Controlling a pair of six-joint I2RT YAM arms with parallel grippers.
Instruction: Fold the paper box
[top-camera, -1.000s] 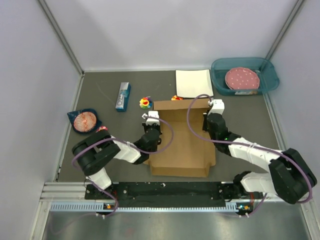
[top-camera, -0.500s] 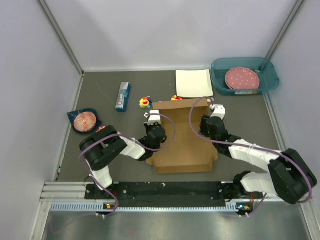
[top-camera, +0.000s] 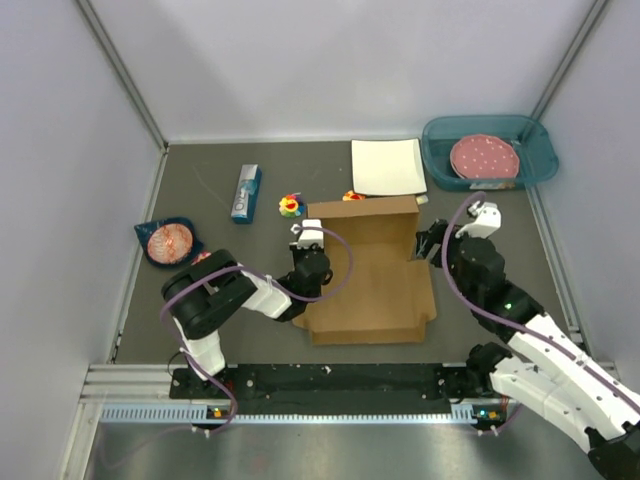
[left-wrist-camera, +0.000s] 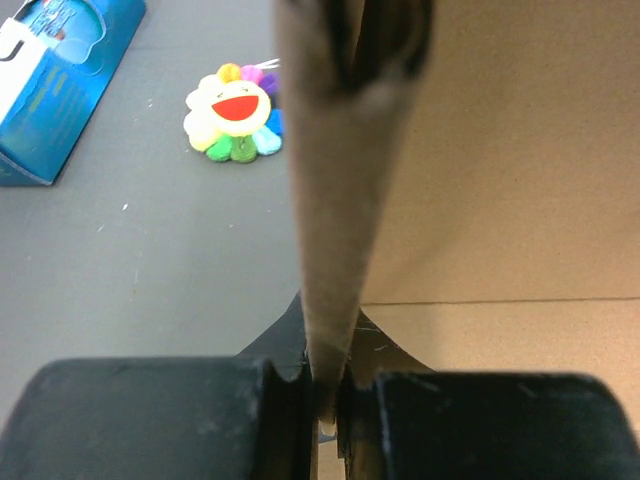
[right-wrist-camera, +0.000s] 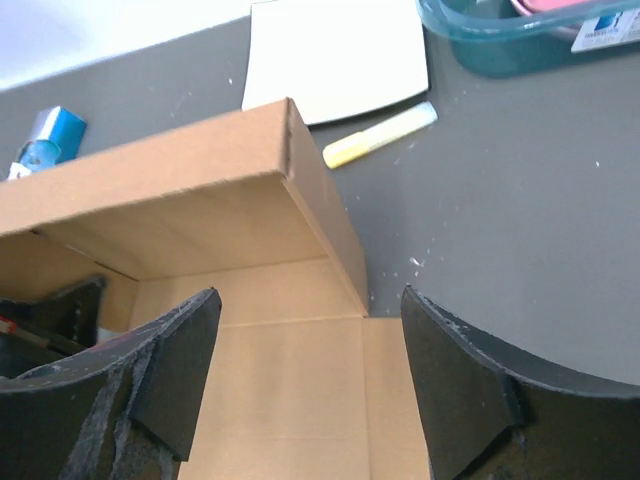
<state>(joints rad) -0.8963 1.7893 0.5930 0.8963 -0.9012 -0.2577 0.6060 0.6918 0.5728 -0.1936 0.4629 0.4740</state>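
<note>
The paper box (top-camera: 370, 285) is brown cardboard lying mid-table, its back wall (right-wrist-camera: 170, 190) standing upright and its floor flat. My left gripper (top-camera: 306, 262) is at the box's left side. In the left wrist view it is shut on the box's upright left flap (left-wrist-camera: 330, 230), which is pinched edge-on between the fingers (left-wrist-camera: 200, 420). My right gripper (top-camera: 428, 240) hovers just off the box's right edge. It is open with nothing between its fingertips (right-wrist-camera: 190, 360), and the box's back right corner shows beyond the gap.
A white square plate (top-camera: 387, 166) and a yellow marker (right-wrist-camera: 380, 135) lie behind the box. A teal bin (top-camera: 436, 160) holding a pink plate (top-camera: 484, 157) stands at the back right. A flower toy (left-wrist-camera: 235, 100), a blue packet (top-camera: 246, 192) and a bowl (top-camera: 170, 241) are to the left.
My right gripper has opened, let go of the box's right side and drawn back to the right. The box has shifted slightly. The left gripper keeps its hold.
</note>
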